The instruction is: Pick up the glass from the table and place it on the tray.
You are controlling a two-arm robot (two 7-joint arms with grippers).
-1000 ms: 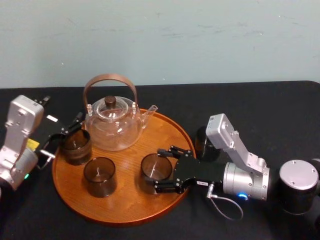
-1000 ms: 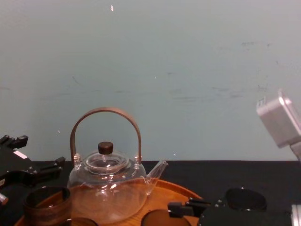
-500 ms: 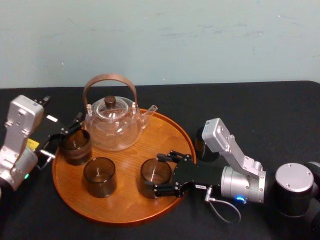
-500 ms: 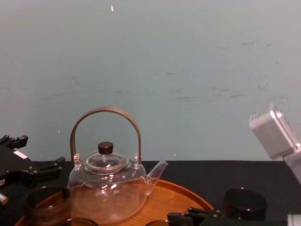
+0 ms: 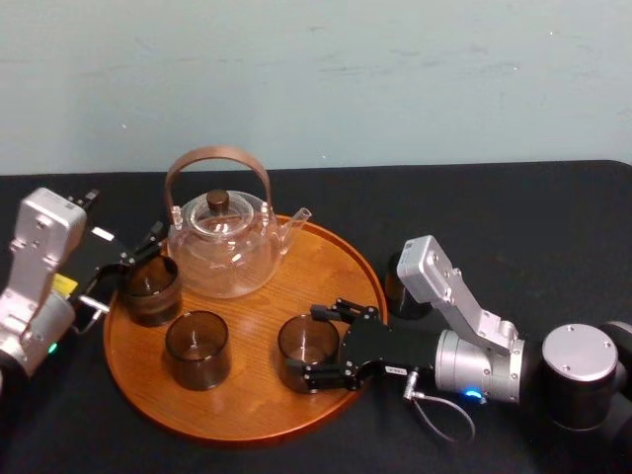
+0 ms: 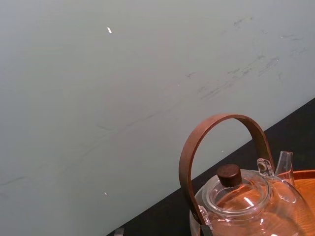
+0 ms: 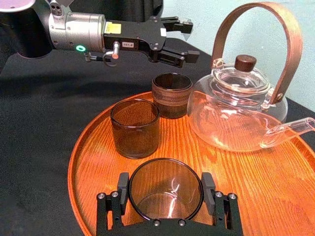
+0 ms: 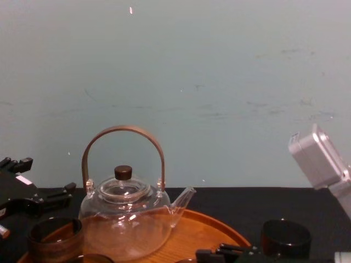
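Neighbouring the glass [image 5: 308, 341]: a tumbler [image 5: 196, 348]; teapot [image 5: 225, 252] beyond.

The tray [image 5: 252, 407] is orange-brown wood with darker grain lines running across it. The glass [image 5: 306, 341] is smoky grey-brown and see-through, as are the two other tumblers [image 5: 196, 348] [image 5: 150, 288] on the tray. A fourth tumbler [image 8: 284, 238], on the table right of the tray, looks almost black. The teapot [image 5: 222, 252] is clear glass with a reddish-brown arched handle [image 5: 215, 154] and a dark brown knob [image 5: 218, 200]. The table [image 5: 513, 227] is plain black cloth. The wall [image 5: 346, 79] is pale blue-green with faint grey scuffs. The right claw [image 5: 314, 346] is black on a silver-grey arm with a blue light [image 5: 472, 393]. The left claw [image 7: 186, 38] is black with a yellow label [image 7: 112, 29] and a green light [image 7: 78, 48].
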